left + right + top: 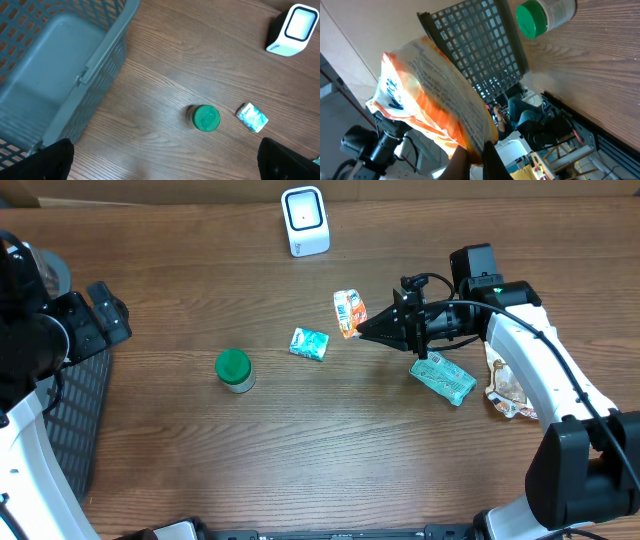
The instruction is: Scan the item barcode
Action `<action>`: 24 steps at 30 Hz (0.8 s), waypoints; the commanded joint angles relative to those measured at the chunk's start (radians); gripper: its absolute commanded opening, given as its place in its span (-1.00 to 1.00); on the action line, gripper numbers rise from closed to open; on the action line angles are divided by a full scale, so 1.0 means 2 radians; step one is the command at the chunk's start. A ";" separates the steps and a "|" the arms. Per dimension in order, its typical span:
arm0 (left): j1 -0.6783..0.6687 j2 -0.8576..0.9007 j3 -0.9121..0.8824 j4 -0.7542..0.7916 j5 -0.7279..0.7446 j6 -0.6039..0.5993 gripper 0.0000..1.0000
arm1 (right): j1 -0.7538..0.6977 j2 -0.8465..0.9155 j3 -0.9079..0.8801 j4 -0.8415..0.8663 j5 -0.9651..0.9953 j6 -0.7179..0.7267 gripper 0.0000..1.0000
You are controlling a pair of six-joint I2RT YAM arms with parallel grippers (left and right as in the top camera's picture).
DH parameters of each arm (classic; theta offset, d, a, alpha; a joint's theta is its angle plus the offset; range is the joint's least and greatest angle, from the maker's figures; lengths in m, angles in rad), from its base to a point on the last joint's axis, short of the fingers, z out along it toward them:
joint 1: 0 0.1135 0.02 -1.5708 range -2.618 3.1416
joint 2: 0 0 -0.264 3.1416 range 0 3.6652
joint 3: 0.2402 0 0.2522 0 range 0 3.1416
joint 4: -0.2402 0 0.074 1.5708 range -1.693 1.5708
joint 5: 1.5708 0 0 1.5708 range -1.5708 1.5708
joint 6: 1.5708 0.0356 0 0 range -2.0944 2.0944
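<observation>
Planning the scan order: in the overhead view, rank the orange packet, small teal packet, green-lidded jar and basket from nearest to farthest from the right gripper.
From the right gripper:
1. Orange packet, in its grip.
2. Small teal packet, table centre.
3. Green-lidded jar, beyond that.
4. Basket, opposite table edge.

A wood-grain tabletop (300,450) fills the overhead frame. Left of centre stands a jar (234,369), upright, with a green lid over a pale body. To its right and a little higher in the frame lies a small teal packet (309,343), near the jar but apart from it. Right of centre a larger teal packet (443,380) lies flat at a slant. Near it, toward the right edge, sits a crumpled brown-and-white wrapper (505,388), partly hidden. At the left edge, lower down, a dark grey basket (78,415) with lattice walls rests, well apart from the jar.
</observation>
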 commanded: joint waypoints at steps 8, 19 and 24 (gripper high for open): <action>0.002 -0.001 0.003 0.001 0.002 0.009 1.00 | 0.001 -0.006 0.009 0.005 0.087 0.013 -0.92; 0.002 -0.001 0.003 0.001 0.002 0.009 1.00 | 0.063 -0.006 0.009 -0.025 0.394 -0.152 -0.92; 0.002 -0.001 0.003 0.001 0.002 0.009 0.99 | 0.104 -0.006 0.009 -0.030 0.521 -0.151 -0.92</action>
